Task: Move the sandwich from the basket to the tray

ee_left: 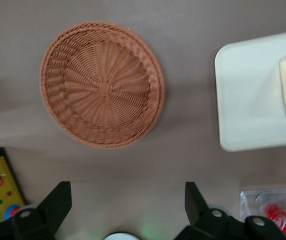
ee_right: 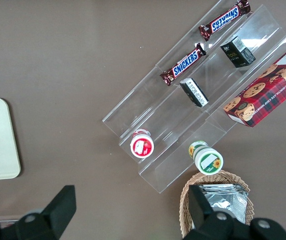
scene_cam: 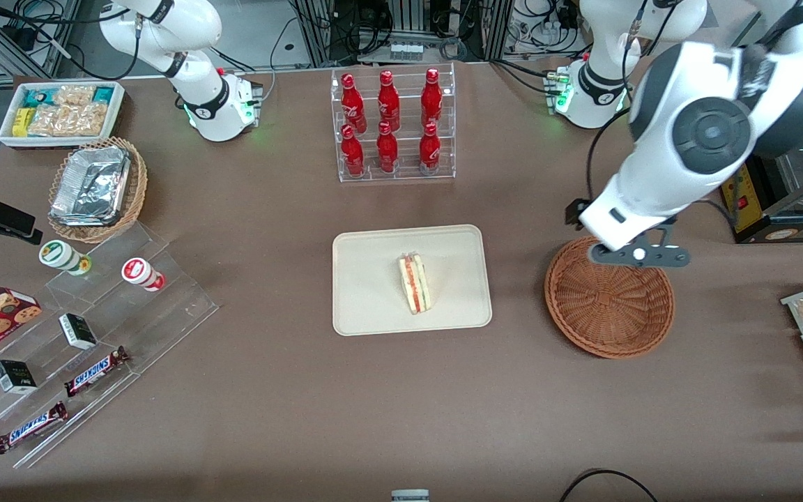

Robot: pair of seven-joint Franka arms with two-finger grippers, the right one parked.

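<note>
Now gripper (ee_left: 127,200) wide open, holding nothing.

Just a big brown table (scene_cam: 269,390) under even indoor light, with metal racks (scene_cam: 401,28), tangled black cables (scene_cam: 541,28) and pale floor showing past its edge.

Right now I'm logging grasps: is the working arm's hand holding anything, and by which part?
Nothing is held. The hand is open and empty above the basket, and the sandwich lies on the tray.

Brown table (scene_cam: 269,209): tray (scene_cam: 366,293), basket (scene_cam: 609,307)
</note>
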